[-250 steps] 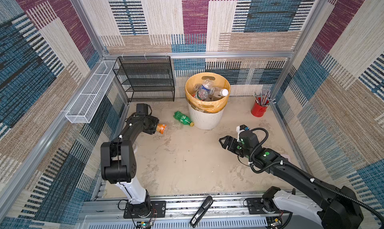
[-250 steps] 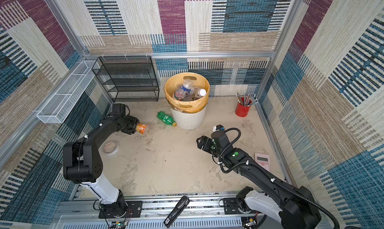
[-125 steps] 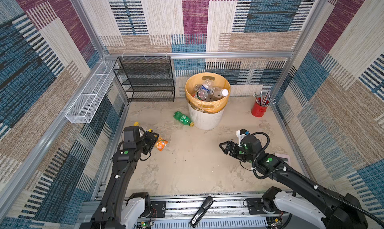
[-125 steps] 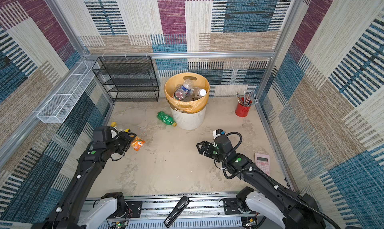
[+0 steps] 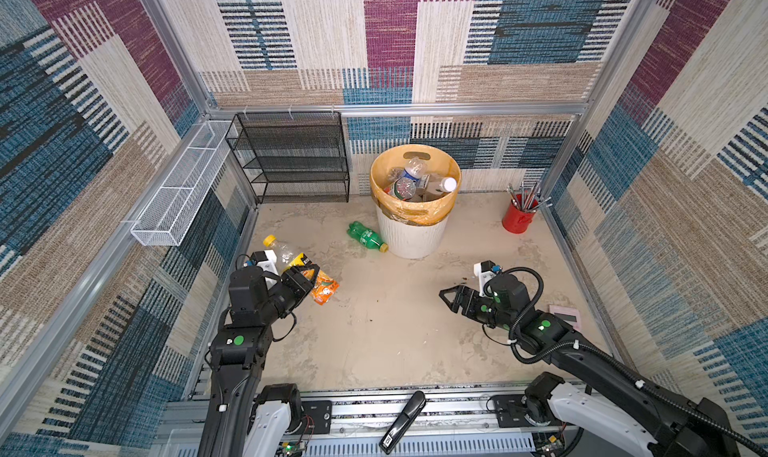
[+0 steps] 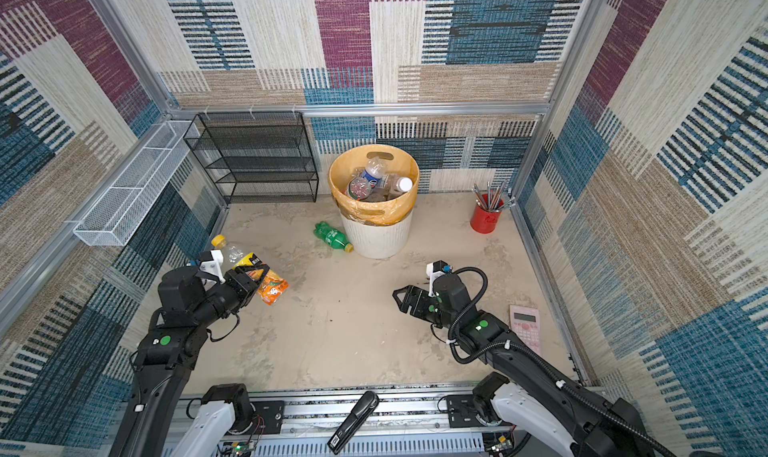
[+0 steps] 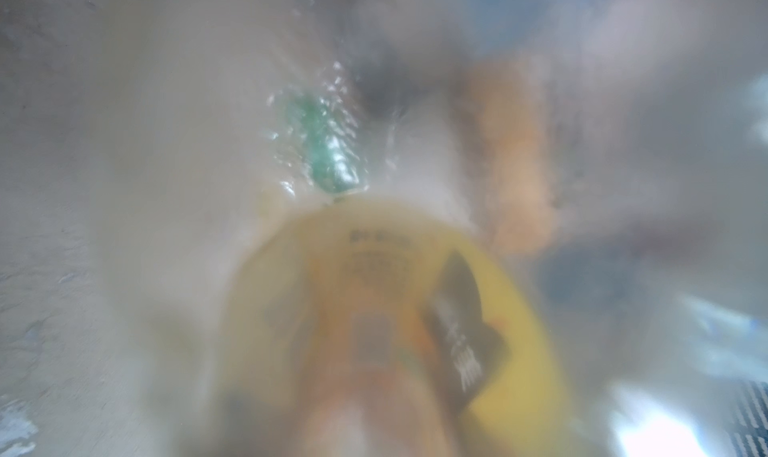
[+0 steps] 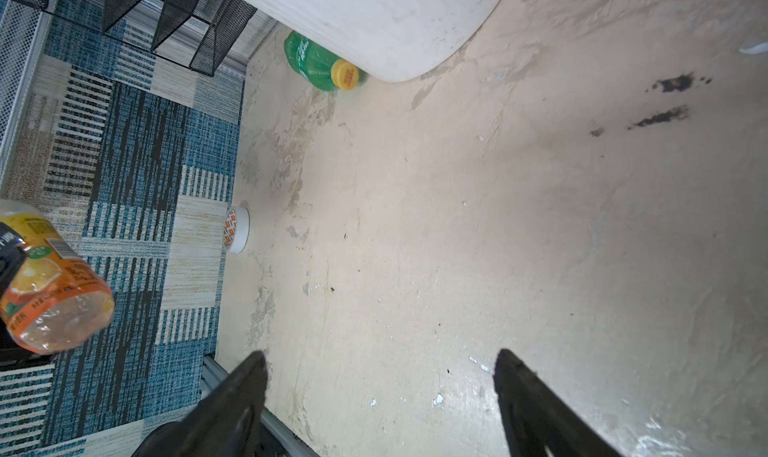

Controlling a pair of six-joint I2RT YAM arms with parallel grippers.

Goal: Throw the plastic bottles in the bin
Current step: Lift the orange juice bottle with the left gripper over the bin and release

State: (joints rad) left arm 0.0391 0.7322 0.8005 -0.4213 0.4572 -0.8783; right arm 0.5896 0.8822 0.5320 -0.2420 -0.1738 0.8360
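My left gripper (image 5: pixel 305 277) (image 6: pixel 250 274) is shut on a clear plastic bottle (image 5: pixel 325 289) (image 6: pixel 272 288) with an orange and yellow label and a yellow cap, held off the floor at the left. That bottle fills the blurred left wrist view (image 7: pixel 374 309) and shows in the right wrist view (image 8: pixel 50 293). A green bottle (image 5: pixel 368 237) (image 6: pixel 332 235) (image 8: pixel 316 62) lies on the floor against the white ribbed bin (image 5: pixel 413 237) (image 6: pixel 378 237) (image 8: pixel 374 14). Several bottles (image 5: pixel 409 180) lie inside the bin. My right gripper (image 5: pixel 448 298) (image 6: pixel 401 298) (image 8: pixel 380 363) is open and empty over the bare floor.
A red pencil cup (image 5: pixel 519 222) stands at the back right. A black mesh rack (image 5: pixel 291 160) stands at the back left, with a white wire basket (image 5: pixel 178 189) on the left wall. A pink calculator (image 6: pixel 524 322) lies right of my right arm. A tape roll (image 8: pixel 237 229) rests by the left wall.
My left arm has drawn back a little toward the front, carrying the orange-labelled bottle with it. My right gripper has shifted slightly toward the front, still open.
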